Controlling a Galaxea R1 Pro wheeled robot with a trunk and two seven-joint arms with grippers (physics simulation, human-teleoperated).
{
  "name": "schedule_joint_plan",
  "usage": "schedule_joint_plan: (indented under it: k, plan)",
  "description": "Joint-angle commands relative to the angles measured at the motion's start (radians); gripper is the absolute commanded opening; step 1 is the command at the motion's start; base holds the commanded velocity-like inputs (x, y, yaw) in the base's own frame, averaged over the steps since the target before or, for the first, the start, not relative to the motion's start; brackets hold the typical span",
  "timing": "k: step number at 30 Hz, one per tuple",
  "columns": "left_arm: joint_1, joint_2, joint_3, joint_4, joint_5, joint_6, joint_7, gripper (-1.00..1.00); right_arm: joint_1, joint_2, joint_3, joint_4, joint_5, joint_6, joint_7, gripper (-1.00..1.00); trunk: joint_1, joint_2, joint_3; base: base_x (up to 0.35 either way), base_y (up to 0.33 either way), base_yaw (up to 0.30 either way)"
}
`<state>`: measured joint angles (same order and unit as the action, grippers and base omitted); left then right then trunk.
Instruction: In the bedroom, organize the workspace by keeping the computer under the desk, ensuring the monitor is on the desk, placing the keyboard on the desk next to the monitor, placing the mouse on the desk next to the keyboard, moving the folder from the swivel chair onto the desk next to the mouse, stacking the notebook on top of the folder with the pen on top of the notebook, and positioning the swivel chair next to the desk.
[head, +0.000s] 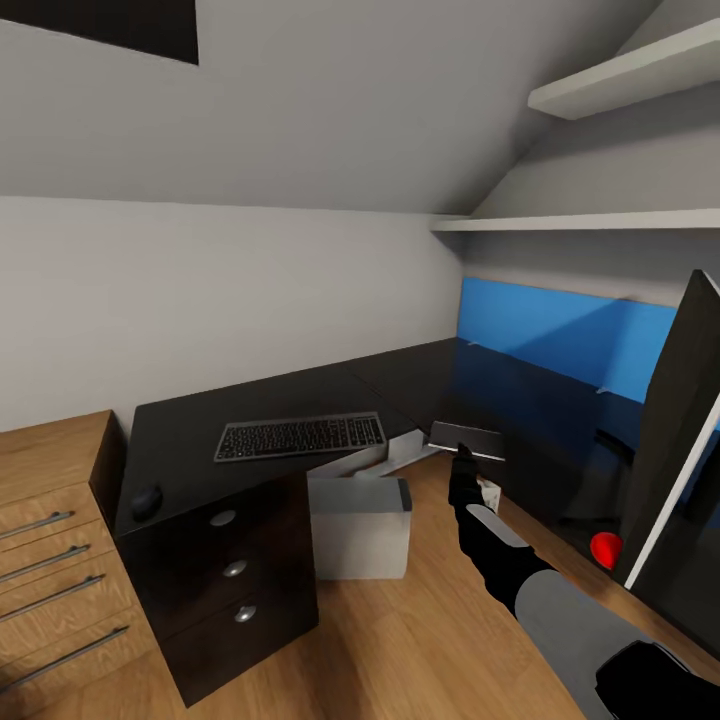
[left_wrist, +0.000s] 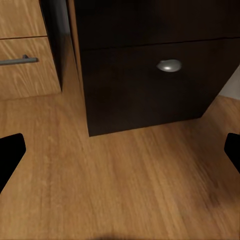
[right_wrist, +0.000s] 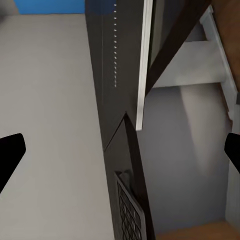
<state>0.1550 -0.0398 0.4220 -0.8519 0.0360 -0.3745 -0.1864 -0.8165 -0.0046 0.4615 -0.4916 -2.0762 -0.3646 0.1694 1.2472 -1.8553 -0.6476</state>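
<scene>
Left gripper (left_wrist: 120, 150) hung spread open over the wood floor (left_wrist: 125, 190), facing the desk (head: 200, 430) drawers. On the desk the mouse (head: 146, 500) sat near the left end and the keyboard (head: 300, 437) right of it, long axis along the front edge, with the computer (head: 360, 525) beneath. The right gripper (head: 462, 470), nearer arm, was also spread open in its wrist view, just below a flat dark sheet (head: 466, 440), likely the folder, at the desk's inner corner, contact unclear; monitor (head: 680, 430) far right.
</scene>
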Motion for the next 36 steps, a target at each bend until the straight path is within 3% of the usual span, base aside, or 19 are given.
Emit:
schedule_joint_plan:
  k: [1, 10, 16, 36]
  plan:
    - [0.0, -0.001, 0.004, -0.001, 0.004, 0.0, -0.009, 1.0, -0.001, -0.001, 0.007, 0.001, -0.011, -0.006, 0.006, 1.0, 0.0, 0.0, -0.001, 0.019, 0.0, 0.0]
    - [0.0, -0.001, 0.004, -0.001, 0.005, 0.0, -0.009, 1.0, -0.001, -0.001, 0.007, 0.0, -0.012, 0.0, -0.02, 1.0, 0.0, 0.0, -0.001, 0.007, 0.0, 0.0]
    - [0.0, -0.001, 0.004, -0.001, 0.005, 0.0, -0.009, 1.0, -0.001, -0.002, 0.005, 0.001, -0.011, 0.058, -0.049, 1.0, 0.0, 0.0, -0.001, 0.001, 0.0, 0.0]
    - [0.0, -0.002, 0.005, -0.001, 0.005, 0.0, -0.008, 1.0, -0.003, -0.01, 0.005, 0.001, -0.01, 0.102, -0.056, 1.0, 0.0, 0.0, -0.001, 0.026, 0.0, 0.0]
